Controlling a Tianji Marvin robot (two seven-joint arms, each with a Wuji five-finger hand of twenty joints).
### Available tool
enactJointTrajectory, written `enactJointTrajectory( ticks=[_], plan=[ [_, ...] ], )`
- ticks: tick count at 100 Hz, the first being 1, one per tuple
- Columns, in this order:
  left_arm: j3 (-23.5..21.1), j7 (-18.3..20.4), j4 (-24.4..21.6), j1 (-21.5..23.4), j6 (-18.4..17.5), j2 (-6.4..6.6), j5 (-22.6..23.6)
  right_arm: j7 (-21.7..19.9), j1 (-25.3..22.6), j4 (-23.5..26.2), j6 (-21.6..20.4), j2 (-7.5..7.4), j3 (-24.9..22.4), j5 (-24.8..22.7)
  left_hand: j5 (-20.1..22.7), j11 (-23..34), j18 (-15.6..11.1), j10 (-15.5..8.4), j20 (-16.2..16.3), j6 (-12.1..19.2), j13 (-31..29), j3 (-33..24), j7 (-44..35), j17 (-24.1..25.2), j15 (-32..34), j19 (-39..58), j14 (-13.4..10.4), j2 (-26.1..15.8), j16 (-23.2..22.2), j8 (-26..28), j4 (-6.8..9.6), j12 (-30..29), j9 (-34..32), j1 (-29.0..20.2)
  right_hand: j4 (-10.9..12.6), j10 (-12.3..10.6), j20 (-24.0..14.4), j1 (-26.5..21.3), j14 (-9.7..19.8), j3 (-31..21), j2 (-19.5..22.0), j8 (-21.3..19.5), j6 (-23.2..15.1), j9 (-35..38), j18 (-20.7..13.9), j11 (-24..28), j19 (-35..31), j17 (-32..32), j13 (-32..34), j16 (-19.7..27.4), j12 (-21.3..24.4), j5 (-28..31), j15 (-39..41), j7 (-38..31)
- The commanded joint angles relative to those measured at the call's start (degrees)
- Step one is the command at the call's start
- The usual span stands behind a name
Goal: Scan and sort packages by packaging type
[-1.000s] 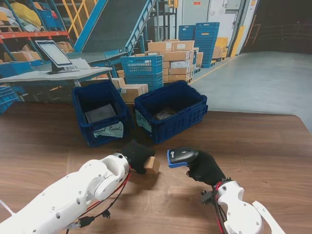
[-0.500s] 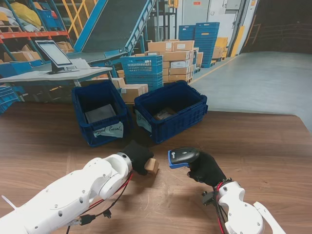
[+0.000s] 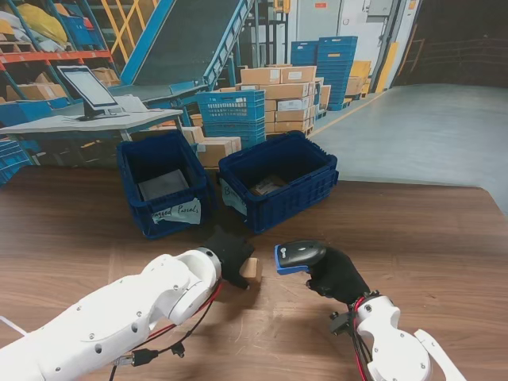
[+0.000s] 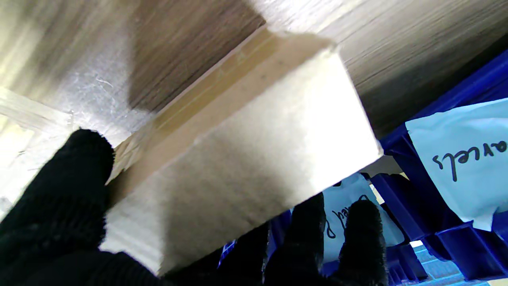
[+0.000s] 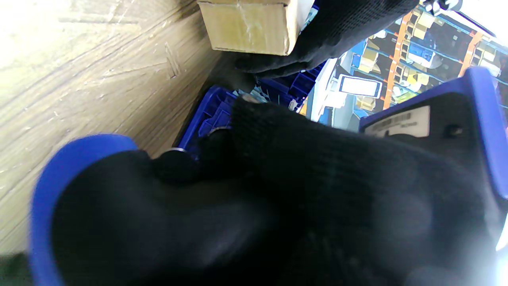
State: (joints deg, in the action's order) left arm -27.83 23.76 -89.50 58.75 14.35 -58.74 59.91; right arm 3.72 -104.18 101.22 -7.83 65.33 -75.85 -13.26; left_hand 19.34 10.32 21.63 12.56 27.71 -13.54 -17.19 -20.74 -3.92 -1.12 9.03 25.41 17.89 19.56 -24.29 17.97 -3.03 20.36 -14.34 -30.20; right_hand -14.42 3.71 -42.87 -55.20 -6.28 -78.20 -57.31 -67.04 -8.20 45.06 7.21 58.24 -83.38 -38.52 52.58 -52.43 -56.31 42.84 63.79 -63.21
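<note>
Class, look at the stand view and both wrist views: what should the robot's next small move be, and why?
Probably tilt the cardboard box in the left robot hand toward the scanner. The right robot hand already aims the scanner at the box, but no barcode shows.

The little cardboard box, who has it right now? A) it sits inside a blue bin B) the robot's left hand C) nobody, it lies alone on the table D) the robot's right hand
B: the left hand in its black glove is opening around the small cardboard box, while the right hand is busy holding the scanner.
</note>
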Motion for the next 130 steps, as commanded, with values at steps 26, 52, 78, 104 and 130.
enactJointTrajectory(
  ticks=[26, 52, 78, 104, 130],
  plan=[
    [0.9, 3.6, -2.1, -1.5, 0.4, -0.18, -0.5, -0.8, -1.0, 0.9, -0.1, 0.24, -0.5, 0.0, -4.9, -3.6, 2.0, 3.1, 0.4, -2.3, 4.9, 5.4, 2.9, 2.3, -2.1, -2.3, 3.0, -3.2, 3.0, -1.4, 2.76, -1.9, 4.8, 0.1, 0.3, 0.7, -2.0, -5.1, -2.0, -8.6, 2.5, -2.3, -2.0, 0.9, -1.8, -0.5, -3.2, -0.2, 1.5, -0.7, -0.4, 3.5, 1.2, -3.4],
    [6.4, 5.8, -0.7, -7.0, 3.1, -0.31, -2.1, -0.8, -0.9, 0.7, -0.3, 0.23, -0.4, 0.2, -6.4, -6.5, 2.6, 3.8, 0.0, -1.8, 7.1, 8.3, 3.3, 4.0, -3.3, -4.9, 3.5, -3.4, 4.0, -1.7, 2.78, -2.8, 5.7, -0.2, 0.3, 0.7, -2.0, -5.1, -1.9, -8.6, 2.6, -2.3, -1.8, 1.0, -1.8, -0.5, -3.2, -0.3, 1.6, -0.7, -0.4, 3.6, 1.2, -3.3],
    [5.3, 4.8, -0.4, -6.6, 3.0, -0.52, -3.6, -1.4, -0.9, 0.6, -0.1, 0.13, -0.7, 0.3, -6.6, -8.4, 2.9, 3.8, -0.6, -2.3, 8.5, 10.0, 3.4, 4.7, -3.9, -7.0, 3.4, -3.9, 4.9, -1.9, 2.77, -3.2, 5.0, -0.4, 0.3, 0.7, -2.1, -5.1, -1.9, -8.6, 2.6, -2.3, -1.8, 0.9, -1.8, -0.5, -3.2, -0.2, 1.5, -0.7, -0.4, 3.6, 1.1, -3.3],
    [0.2, 4.6, -3.7, -2.3, 2.1, -0.48, 0.1, -1.4, -0.9, 0.7, -0.2, 0.11, -0.6, 0.2, -5.1, -8.4, 2.9, 3.2, -0.7, -1.8, 7.7, 10.2, 2.8, 4.0, -3.5, -7.3, 3.0, -3.9, 5.2, -1.8, 2.95, -2.7, 3.6, -1.1, 0.3, 0.8, -2.1, -5.0, -2.0, -8.6, 2.6, -2.3, -1.8, 0.9, -1.8, -0.5, -3.1, -0.2, 1.5, -0.7, -0.4, 3.6, 1.1, -3.3],
    [-5.9, 5.2, -8.2, 3.4, 0.0, -0.29, 4.2, -1.0, -1.1, 1.2, 0.0, 0.15, -0.6, -0.3, -3.6, -8.3, 2.7, 2.9, -0.4, -1.5, 6.6, 9.4, 2.3, 3.3, -3.1, -7.0, 2.8, -3.7, 5.1, -1.8, 2.98, -2.5, 2.2, -1.4, 0.4, 0.7, -2.1, -5.0, -1.9, -8.5, 2.6, -2.3, -1.8, 0.9, -1.7, -0.5, -3.2, -0.3, 1.5, -0.7, -0.4, 3.6, 1.1, -3.3]
  ],
)
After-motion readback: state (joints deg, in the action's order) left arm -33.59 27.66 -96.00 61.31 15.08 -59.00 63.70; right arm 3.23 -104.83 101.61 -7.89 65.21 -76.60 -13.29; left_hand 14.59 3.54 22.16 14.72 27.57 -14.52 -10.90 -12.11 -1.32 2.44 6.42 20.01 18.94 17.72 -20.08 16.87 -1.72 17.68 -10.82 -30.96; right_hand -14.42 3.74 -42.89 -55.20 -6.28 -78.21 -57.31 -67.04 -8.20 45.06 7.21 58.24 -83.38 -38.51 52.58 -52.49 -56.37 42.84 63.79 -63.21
